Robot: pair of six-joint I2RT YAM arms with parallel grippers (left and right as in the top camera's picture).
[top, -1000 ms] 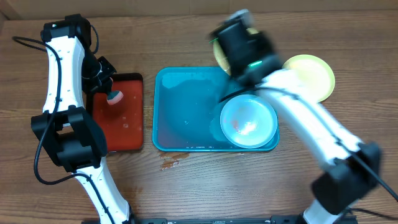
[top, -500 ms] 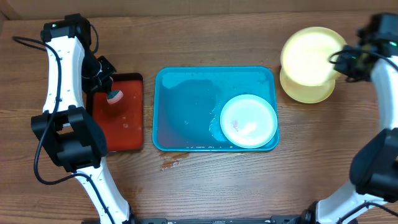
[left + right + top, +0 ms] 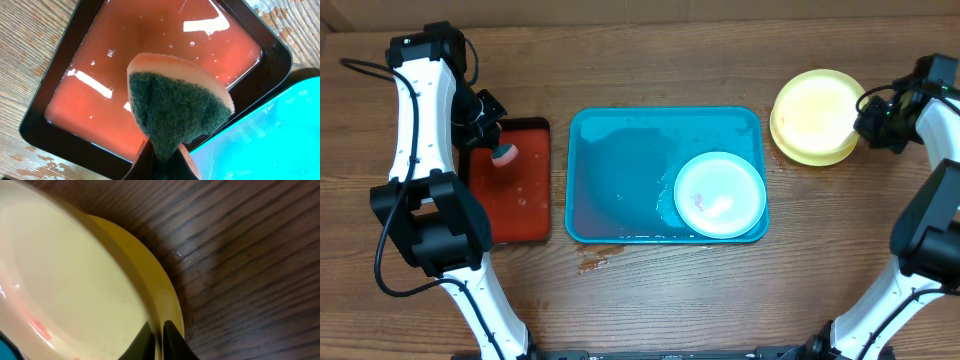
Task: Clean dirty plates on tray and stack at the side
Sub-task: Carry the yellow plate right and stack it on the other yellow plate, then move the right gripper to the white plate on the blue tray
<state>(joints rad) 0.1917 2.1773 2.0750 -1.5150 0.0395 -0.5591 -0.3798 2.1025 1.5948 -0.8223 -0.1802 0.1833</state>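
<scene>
The turquoise tray [image 3: 620, 170] lies mid-table and holds the pale blue-white plate [image 3: 720, 194], smeared red, in its near right corner. Two pale yellow plates [image 3: 817, 117] are stacked on the table to the tray's right. My right gripper [image 3: 865, 120] is shut on the rim of the top yellow plate [image 3: 75, 275], which rests on the lower one [image 3: 167, 295]. My left gripper [image 3: 498, 152] is shut on a sponge [image 3: 175, 107], orange with a dark green scouring face, held above the red-brown tray [image 3: 150, 45].
The black-rimmed red-brown tray [image 3: 512, 180] holds shallow liquid, left of the turquoise tray [image 3: 280, 140]. A wet stain [image 3: 595, 262] marks the wood near the turquoise tray's front edge. A cardboard wall runs along the back.
My right arm swung from over the tray to the right side, carrying a yellow plate, and lowered it onto the other yellow plate. The left arm has not moved.
</scene>
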